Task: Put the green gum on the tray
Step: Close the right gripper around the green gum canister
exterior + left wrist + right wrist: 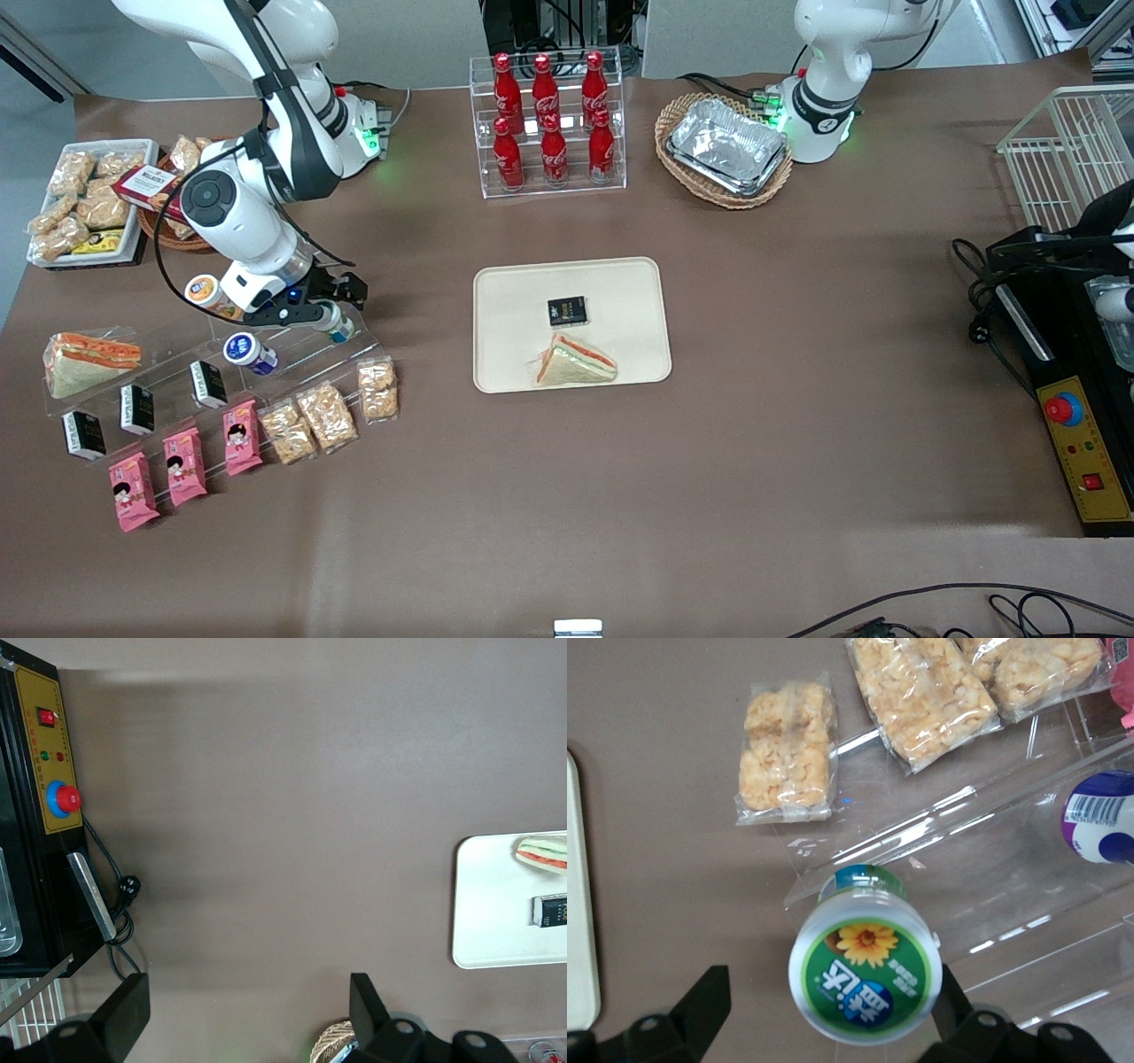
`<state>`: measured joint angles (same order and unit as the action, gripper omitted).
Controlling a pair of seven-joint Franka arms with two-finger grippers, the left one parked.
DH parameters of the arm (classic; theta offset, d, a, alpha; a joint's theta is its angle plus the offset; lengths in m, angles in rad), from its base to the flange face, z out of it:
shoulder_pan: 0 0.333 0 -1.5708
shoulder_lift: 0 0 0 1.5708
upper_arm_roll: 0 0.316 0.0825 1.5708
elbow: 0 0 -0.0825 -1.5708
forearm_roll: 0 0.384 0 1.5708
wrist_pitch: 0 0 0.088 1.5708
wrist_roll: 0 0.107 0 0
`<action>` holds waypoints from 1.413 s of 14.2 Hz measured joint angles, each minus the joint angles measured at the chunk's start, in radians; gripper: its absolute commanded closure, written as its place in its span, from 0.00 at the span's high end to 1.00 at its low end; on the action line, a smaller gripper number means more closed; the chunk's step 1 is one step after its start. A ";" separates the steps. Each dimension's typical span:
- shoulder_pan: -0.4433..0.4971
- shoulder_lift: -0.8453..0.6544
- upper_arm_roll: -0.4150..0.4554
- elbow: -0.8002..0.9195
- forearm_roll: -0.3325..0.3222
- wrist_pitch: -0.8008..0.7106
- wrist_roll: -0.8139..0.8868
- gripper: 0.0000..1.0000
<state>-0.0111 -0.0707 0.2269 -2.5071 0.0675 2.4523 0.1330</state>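
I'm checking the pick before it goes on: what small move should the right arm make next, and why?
Probably centre over the gum, then lower. The gripper is open with the green gum below its fingers on the clear rack; the tray holds no gum yet.

My one gripper (330, 316) hangs spread over the one green gum (866, 979). I count three gum canisters (241, 347), six red bottles (508, 159), three pink packets (184, 465), two sandwiches (576, 363), one tray (514, 292).
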 measured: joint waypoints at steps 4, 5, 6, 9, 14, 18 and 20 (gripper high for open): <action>-0.003 0.007 -0.001 0.000 0.000 0.011 0.000 0.95; -0.003 0.007 -0.002 0.000 0.000 0.011 0.000 0.87; -0.003 0.007 -0.002 0.000 0.000 0.012 -0.001 0.83; -0.004 0.007 -0.007 0.000 0.000 0.015 -0.003 0.62; -0.017 0.007 -0.011 0.001 0.000 0.018 -0.018 0.41; -0.017 0.007 -0.011 0.001 0.000 0.020 -0.019 0.40; -0.017 0.006 -0.011 0.002 0.000 0.020 -0.019 0.39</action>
<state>-0.0281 -0.0642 0.2160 -2.5048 0.0674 2.4724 0.1137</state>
